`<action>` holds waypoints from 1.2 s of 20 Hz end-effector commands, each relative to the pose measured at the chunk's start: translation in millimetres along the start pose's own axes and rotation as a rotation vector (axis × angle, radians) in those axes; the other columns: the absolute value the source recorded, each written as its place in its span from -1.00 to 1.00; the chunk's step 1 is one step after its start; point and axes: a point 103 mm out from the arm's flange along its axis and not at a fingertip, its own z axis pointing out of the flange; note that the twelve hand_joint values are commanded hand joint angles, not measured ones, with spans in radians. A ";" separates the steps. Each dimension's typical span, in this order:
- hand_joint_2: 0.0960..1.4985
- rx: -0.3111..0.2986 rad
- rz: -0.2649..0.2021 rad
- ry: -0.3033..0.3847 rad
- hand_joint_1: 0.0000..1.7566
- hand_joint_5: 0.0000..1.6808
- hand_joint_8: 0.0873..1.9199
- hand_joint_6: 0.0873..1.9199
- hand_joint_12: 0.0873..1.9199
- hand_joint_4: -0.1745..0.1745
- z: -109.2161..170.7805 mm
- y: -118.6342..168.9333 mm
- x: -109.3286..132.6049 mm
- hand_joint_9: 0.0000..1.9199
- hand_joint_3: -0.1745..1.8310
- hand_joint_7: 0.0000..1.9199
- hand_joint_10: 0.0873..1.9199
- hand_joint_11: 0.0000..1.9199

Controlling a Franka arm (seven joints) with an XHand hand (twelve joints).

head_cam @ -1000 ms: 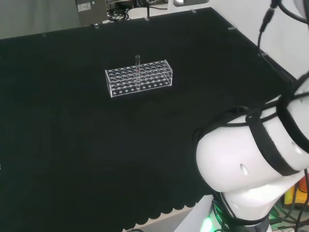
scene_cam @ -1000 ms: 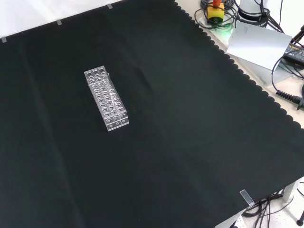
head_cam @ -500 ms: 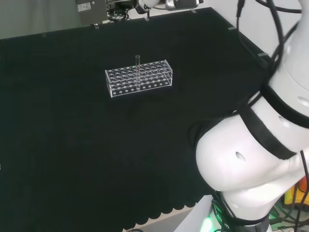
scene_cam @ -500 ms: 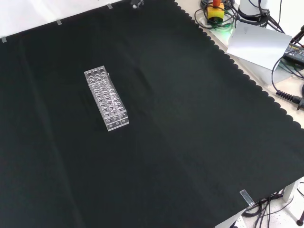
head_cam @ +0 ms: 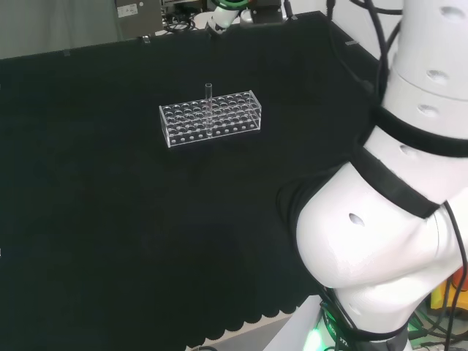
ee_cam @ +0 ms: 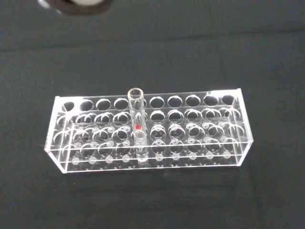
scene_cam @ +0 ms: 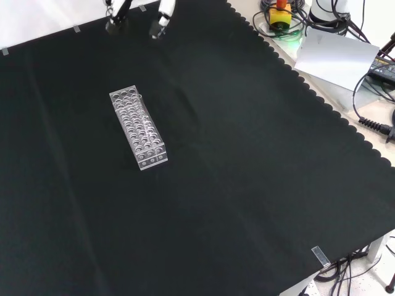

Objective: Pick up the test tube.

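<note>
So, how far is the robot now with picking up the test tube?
Nothing is completed. The test tube stands upright in the clear rack, untouched. In hand: the approach only; in the front view the hand hangs at the cloth's far edge, fingers apart, well clear of the rack and holding nothing. Left: reaching the tube, closing the fingers on it and lifting it out.

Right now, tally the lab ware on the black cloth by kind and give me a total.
Test tube: 1, standing upright in the rack.
Clear tube rack: 1.
Total: 2 pieces.
The hand is above the cloth's far edge in the front view, touching neither.
</note>
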 end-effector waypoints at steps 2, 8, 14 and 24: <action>-0.05 0.090 -0.002 -0.020 -0.07 -0.35 -0.17 -0.95 0.55 -0.36 33.8 51.4 9.9 -0.37 -0.45 -0.32 -0.19 -0.67; -0.13 0.121 -0.017 -0.028 -0.05 -0.33 -0.22 -0.80 0.53 -0.37 55.6 71.6 19.3 -0.31 -0.34 -0.25 -0.25 -0.65; -0.17 0.164 -0.017 -0.045 -0.02 -0.31 -0.28 -0.50 0.51 -0.40 73.6 76.5 24.9 -0.18 -0.29 -0.10 -0.31 -0.58; -0.19 0.220 -0.036 -0.054 0.02 -0.28 -0.29 -0.42 0.49 -0.39 108.0 78.1 31.4 -0.14 -0.27 -0.07 -0.33 -0.56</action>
